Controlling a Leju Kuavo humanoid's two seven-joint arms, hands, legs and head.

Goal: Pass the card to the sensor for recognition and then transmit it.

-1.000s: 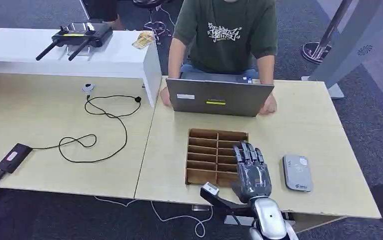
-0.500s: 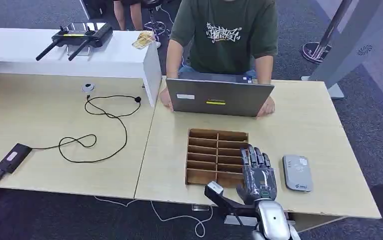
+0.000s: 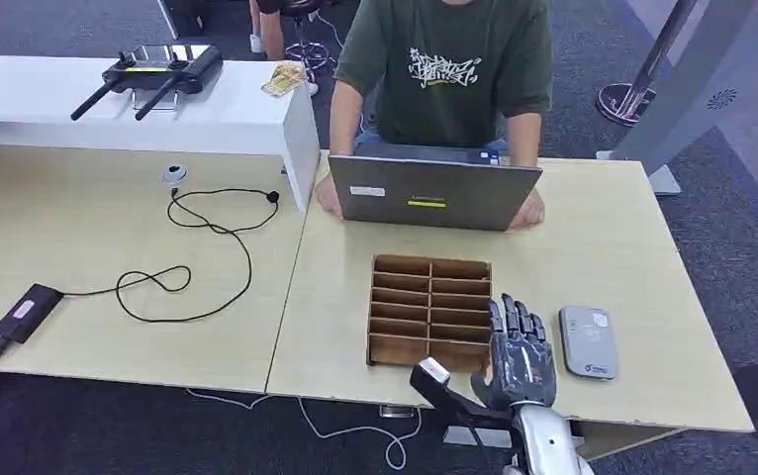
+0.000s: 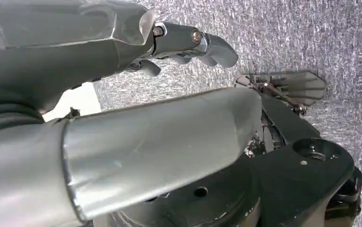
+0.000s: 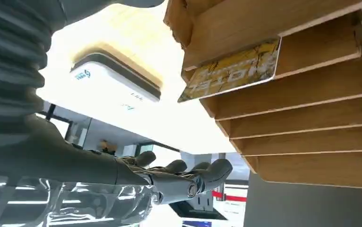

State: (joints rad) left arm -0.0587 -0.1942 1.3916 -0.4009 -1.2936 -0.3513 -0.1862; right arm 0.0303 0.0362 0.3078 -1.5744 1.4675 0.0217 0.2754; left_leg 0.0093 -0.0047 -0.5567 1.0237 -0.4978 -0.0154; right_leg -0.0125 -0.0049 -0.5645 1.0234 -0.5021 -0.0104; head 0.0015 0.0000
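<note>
Right hand: the right hand (image 3: 520, 354) is seen in the head view above the near table edge, at the near right corner of the rack, between rack and sensor; its dark segmented fingers are extended and apart, and nothing is held. In the right wrist view the fingers (image 5: 188, 176) are glossy dark grey with metal pins, behind a ribbed grey cover.
Left hand: the left hand (image 4: 122, 94) is shown in the left wrist view over speckled grey carpet; a thick smooth grey thumb and darker fingers are spread, and nothing is held.
Card: a thin flat yellow card (image 5: 231, 71) with dark print is seen in the right wrist view, lodged in one slot of the rack with an edge protruding; which slot cannot be told.
Rack: a shallow rectangular wooden rack (image 3: 428, 309) is laid flat on the table, divided into two columns of narrow slots by thin brown slats.
Sensor: a flat grey rounded-rectangle sensor (image 3: 588, 340) is set just right of the hand, apart from the rack; in the wrist view it is white with a dark band.
Table: a pale wood-grain table (image 3: 613, 247) with straight edges is used.
Laptop: a grey laptop (image 3: 432, 192) is stood open beyond the rack, with a person (image 3: 444, 69) in a green printed T-shirt behind it.
Cable: a thin black cable (image 3: 192, 267) is looped on the left tabletop.
</note>
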